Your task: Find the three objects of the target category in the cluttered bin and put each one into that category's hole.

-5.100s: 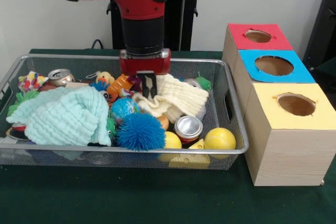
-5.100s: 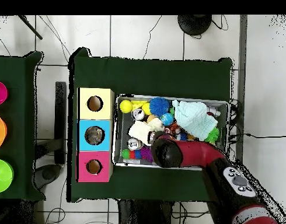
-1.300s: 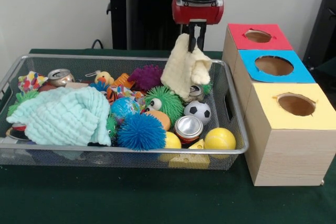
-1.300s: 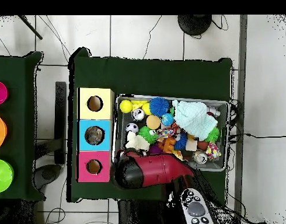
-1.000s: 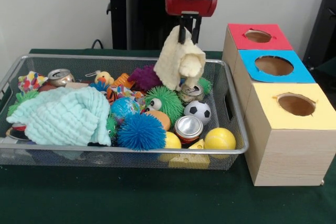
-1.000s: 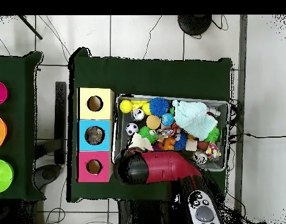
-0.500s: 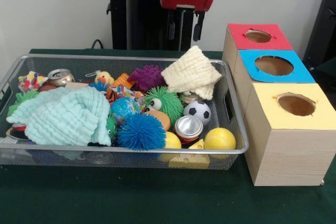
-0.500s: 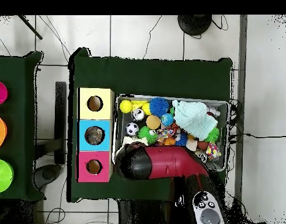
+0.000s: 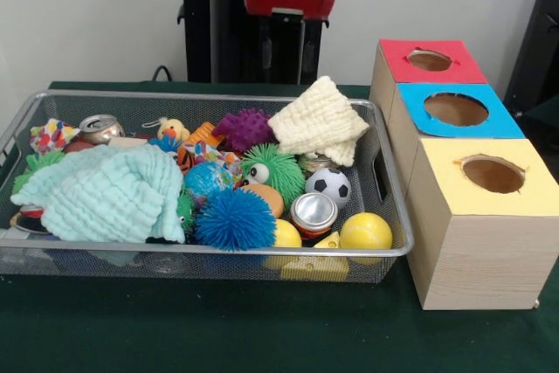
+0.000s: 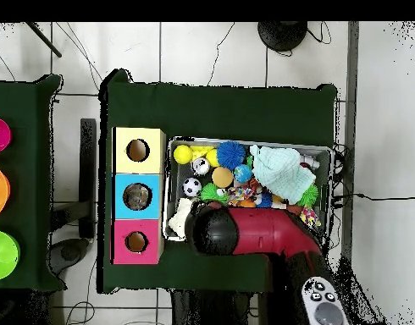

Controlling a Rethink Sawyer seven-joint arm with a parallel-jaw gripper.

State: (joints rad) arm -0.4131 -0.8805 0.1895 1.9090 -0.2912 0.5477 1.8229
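The bin [image 9: 389, 183] of silver mesh sits on the green tabletop [image 9: 262, 329], heaped with toys, and none of the clear bluish plastic objects can be picked out anywhere in the pile from either view. The blue-surround hole [image 9: 456, 109] is in the middle box of three standing just beside the bin's end; from above something greyish lies inside that hole [image 10: 137, 197], though what it is cannot be told. The red-surround hole [image 9: 429, 60] lies behind it and the yellow-surround hole [image 9: 493, 174] nearer the front.

Inside the bin a cream cloth [image 9: 319, 120] is draped over the far corner next to the boxes, resting on a green fuzzy toy [image 9: 272, 169] and partly covering a can. Below it are a small soccer ball [image 9: 328, 187], a shiny can [image 9: 313, 213] and a yellow ball [image 9: 366, 232]. A blue spiky ball [image 9: 233, 219] sits at the front rim, and a pale mint cloth [image 9: 109, 191] covers much of the other half. A purple spiky toy [image 9: 244, 128] lies at the back.

The gripper [image 9: 286, 41] hangs above the bin's far edge, its jaws apart and holding nothing.
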